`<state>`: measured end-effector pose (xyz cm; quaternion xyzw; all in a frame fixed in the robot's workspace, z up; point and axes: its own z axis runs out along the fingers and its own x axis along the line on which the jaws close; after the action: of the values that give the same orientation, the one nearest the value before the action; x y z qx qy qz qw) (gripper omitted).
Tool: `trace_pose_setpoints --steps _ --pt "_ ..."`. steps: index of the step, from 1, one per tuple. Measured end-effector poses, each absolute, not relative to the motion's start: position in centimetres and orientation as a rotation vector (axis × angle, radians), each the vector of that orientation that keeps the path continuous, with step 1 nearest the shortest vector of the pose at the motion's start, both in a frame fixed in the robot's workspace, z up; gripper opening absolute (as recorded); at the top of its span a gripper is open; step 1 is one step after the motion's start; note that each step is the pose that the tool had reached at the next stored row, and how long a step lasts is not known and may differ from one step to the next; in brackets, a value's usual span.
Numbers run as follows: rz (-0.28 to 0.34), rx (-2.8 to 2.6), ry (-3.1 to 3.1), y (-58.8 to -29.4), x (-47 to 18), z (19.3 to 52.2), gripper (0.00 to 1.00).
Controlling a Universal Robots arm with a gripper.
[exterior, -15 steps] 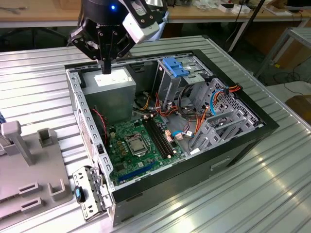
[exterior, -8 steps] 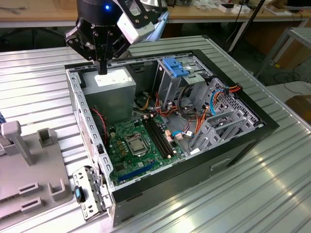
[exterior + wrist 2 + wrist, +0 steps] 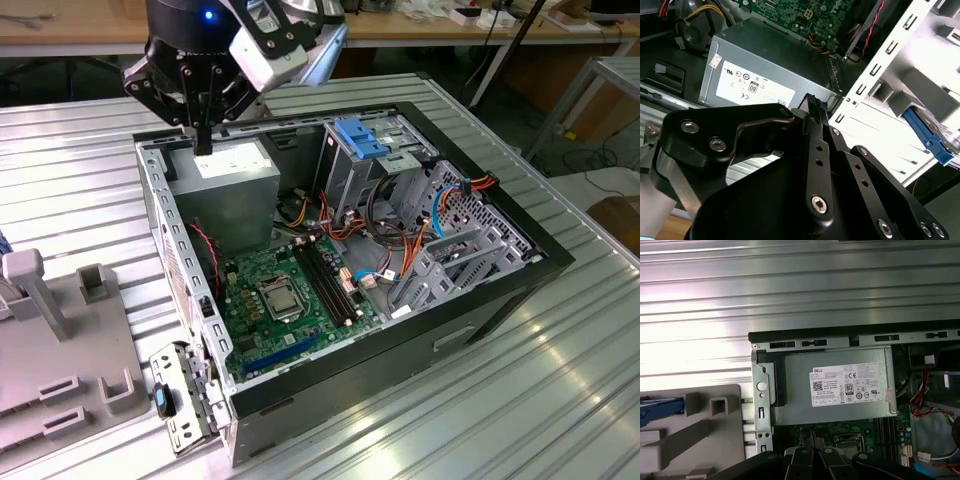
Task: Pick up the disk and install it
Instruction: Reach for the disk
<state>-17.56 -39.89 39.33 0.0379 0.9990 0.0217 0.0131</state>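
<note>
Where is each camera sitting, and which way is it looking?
Exterior view: off the arm, looking down at a slant into the open computer case; the arm and its shut jaws hang over the grey power box.
First wrist view: on the arm, looking straight down on the power box and ribbed table; jaw linkages show.
Second wrist view: on the arm, looking along the shut jaws toward the power box and motherboard.
Shared: all three show the power box and its white label.
</note>
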Motion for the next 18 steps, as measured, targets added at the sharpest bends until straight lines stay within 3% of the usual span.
trace_pose_setpoints --steps 18 --pt "0.068 0.118 3.112 -39.9 -19.2 39.3 0.11"
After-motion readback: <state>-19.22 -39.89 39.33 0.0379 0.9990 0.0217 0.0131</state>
